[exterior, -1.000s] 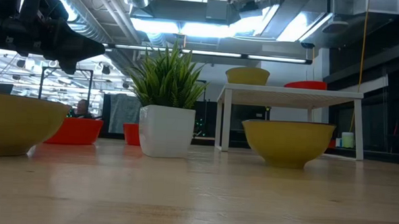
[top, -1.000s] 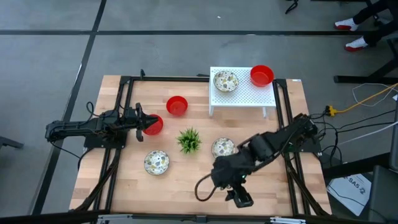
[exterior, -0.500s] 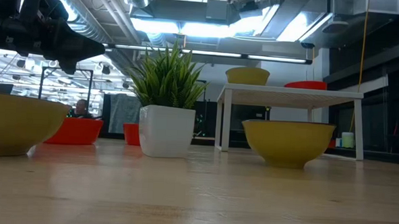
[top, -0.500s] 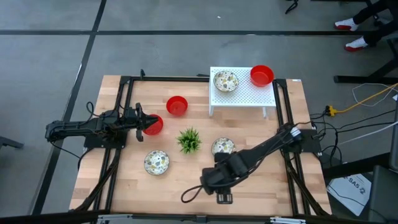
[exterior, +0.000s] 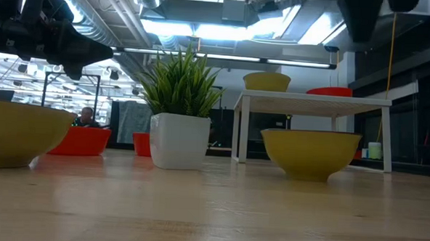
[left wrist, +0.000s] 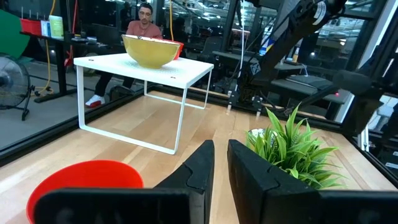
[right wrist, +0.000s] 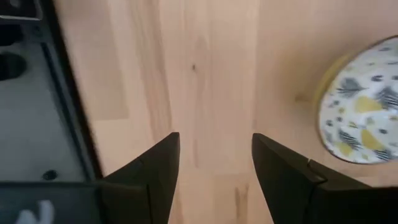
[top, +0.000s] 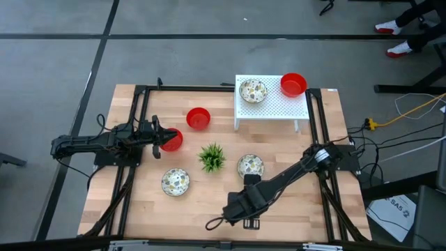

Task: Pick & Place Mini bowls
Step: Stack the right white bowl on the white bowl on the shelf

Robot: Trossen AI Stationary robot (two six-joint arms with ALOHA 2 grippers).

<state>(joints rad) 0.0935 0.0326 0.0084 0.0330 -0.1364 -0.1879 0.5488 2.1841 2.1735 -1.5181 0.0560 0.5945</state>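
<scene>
High view: the right gripper (top: 233, 209) hangs over the table's near half, in front of the right-hand one of the two near speckled bowls (top: 175, 182) (top: 251, 166). The left gripper (top: 162, 137) hangs above a red bowl (top: 172, 140) at far left.

Right wrist view: fingers (right wrist: 155, 168) spread, a speckled bowl beside them, apart.

Left wrist view: fingers (left wrist: 199, 168) nearly pressed together, the red bowl just beside them.

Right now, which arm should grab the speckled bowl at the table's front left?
Right. The right gripper hangs open over bare wood near the next speckled bowl to the right; the left gripper, fingers nearly together, sits at a red bowl.
</scene>
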